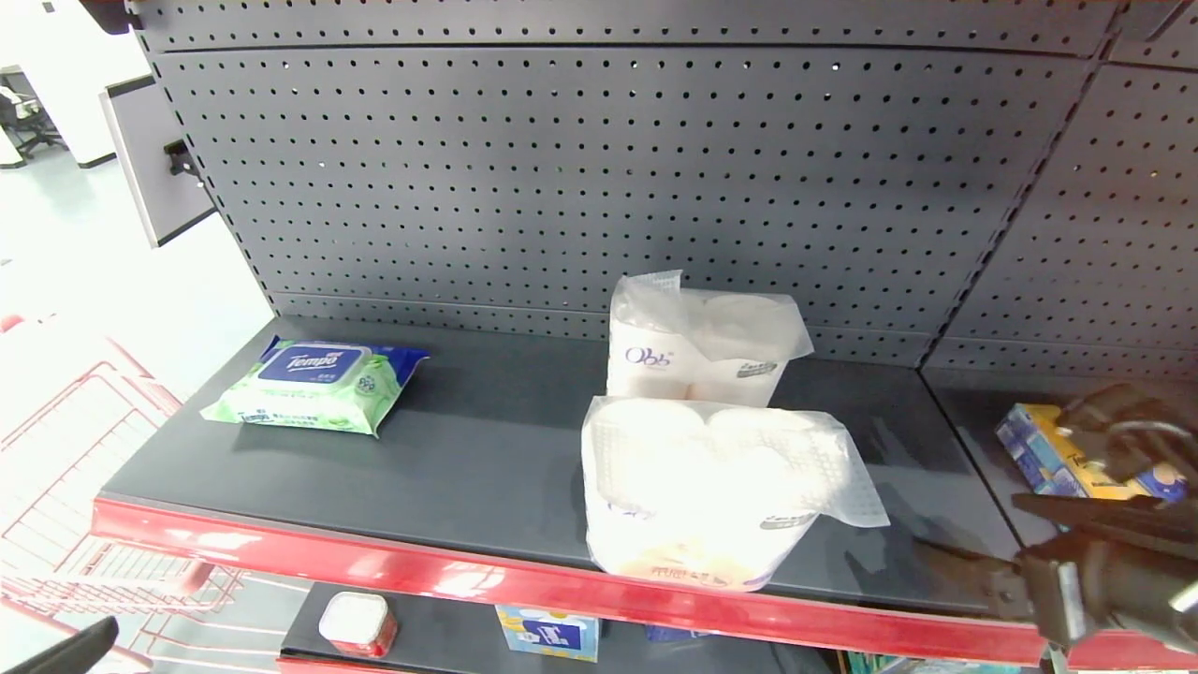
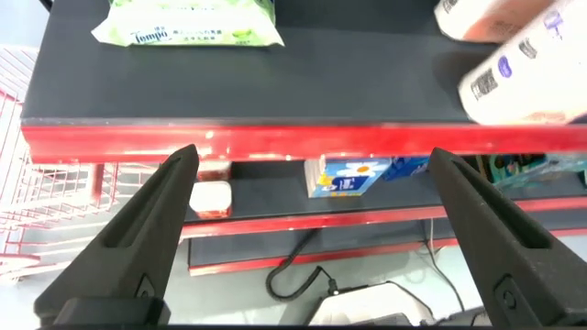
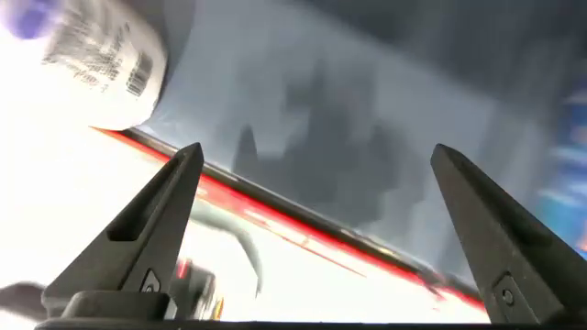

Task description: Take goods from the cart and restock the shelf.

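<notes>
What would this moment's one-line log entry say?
left gripper: open, empty | right gripper: open, empty | shelf: wipes, front roll pack, back roll pack

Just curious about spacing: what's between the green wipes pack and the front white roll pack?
Nothing; the head view shows bare shelf between the wipes pack and the front roll pack.

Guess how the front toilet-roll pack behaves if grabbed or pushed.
Front toilet-roll pack: probably light for its bulk and squashy, being soft rolls in thin film. The loose wrap may slip under jaws. It stands at the red front lip of the shelf, so an outward nudge could tip it off.
</notes>
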{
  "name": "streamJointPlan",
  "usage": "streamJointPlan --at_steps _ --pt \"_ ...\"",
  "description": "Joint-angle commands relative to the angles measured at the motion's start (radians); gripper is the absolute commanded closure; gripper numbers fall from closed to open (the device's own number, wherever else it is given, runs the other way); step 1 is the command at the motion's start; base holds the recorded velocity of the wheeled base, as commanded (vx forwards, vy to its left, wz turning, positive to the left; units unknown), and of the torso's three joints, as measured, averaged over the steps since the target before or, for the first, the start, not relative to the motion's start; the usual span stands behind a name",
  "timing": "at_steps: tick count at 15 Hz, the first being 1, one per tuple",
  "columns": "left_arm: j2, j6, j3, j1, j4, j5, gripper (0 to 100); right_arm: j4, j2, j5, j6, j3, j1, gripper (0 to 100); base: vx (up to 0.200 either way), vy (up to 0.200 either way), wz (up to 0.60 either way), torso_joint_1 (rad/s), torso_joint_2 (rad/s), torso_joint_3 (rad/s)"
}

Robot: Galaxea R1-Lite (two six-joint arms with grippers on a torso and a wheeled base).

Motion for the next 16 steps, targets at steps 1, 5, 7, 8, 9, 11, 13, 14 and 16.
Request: streamJointPlan --at_steps 1,5,7,8,9,11,13,14,16 --pt "-0.127 0.004 0.042 -0.003 0.035 0.004 0 0.04 -0.471 -0.141 -0.036 0.122 -0.025 0 0.0 0.0 0.0 0.0 0.0 0.0" --pt "-0.487 0.002 0.04 0.03 0.465 0.016 0 0.433 -0.844 -0.272 -0.075 0.021 -0.28 0 0.0 0.0 0.0 0.0 0.0 0.0" --pt "-0.495 -0.036 0.043 0.04 0.49 0.068 0 0.575 -0.899 -0.267 -0.07 0.0 -0.446 0 0.0 0.0 0.0 0.0 0.0 0.0" --pt "-0.495 -0.039 0.057 0.04 0.473 0.064 0 0.618 -0.919 -0.258 -0.069 0.024 -0.476 0 0.0 0.0 0.0 0.0 0.0 0.0" --pt "-0.495 -0.039 0.091 0.039 0.419 0.032 0 0.623 -0.972 -0.19 -0.081 0.069 -0.464 0 0.0 0.0 0.0 0.0 0.0 0.0" --pt "-0.495 -0.036 0.175 0.04 0.22 -0.011 0 0.618 -1.114 0.066 -0.184 0.144 -0.453 0 0.0 0.0 0.0 0.0 0.0 0.0" --pt "-0.495 -0.029 0.365 0.039 -0.069 -0.013 0 0.563 -1.123 0.207 -0.168 0.208 -0.463 0 0.0 0.0 0.0 0.0 0.0 0.0" --pt "-0.495 -0.015 0.424 0.04 -0.156 -0.004 0 0.558 -1.123 0.239 -0.167 0.21 -0.463 0 0.0 0.0 0.0 0.0 0.0 0.0" --pt "-0.495 0.045 0.5 0.039 -0.231 0.047 0 0.545 -1.123 0.242 -0.147 0.22 -0.463 0 0.0 0.0 0.0 0.0 0.0 0.0"
